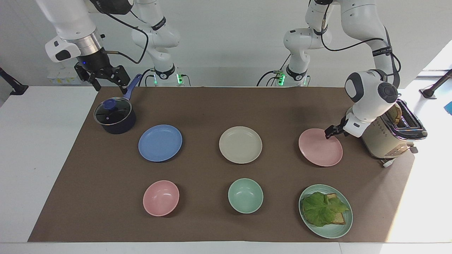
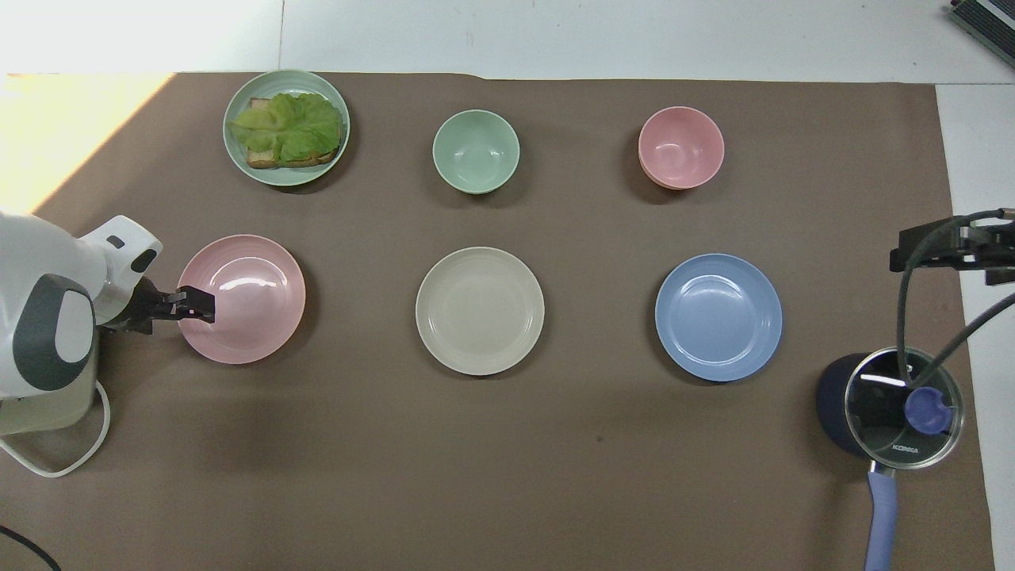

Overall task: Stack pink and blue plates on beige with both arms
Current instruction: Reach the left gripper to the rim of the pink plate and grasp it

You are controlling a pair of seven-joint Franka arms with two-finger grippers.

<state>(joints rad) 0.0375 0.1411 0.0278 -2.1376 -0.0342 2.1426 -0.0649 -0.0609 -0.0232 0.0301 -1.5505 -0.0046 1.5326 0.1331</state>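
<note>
Facing view: the pink plate lies flat on the brown mat, toward the left arm's end; being round, it has no long axis and points nowhere. The beige plate sits mid-table and the blue plate toward the right arm's end, all 3 in 1 row, well apart, nothing stacked yet. The left gripper is low at the pink plate's rim on the toaster side, fingers apart, not clamped on it. The toaster stands just beside that plate, close by the left arm. The right gripper waits high up near the pot, fingers apart, empty. The pot stands near the blue plate. Farther from the robots are 2 bowls, pink and green, and a green plate with lettuce.
</note>
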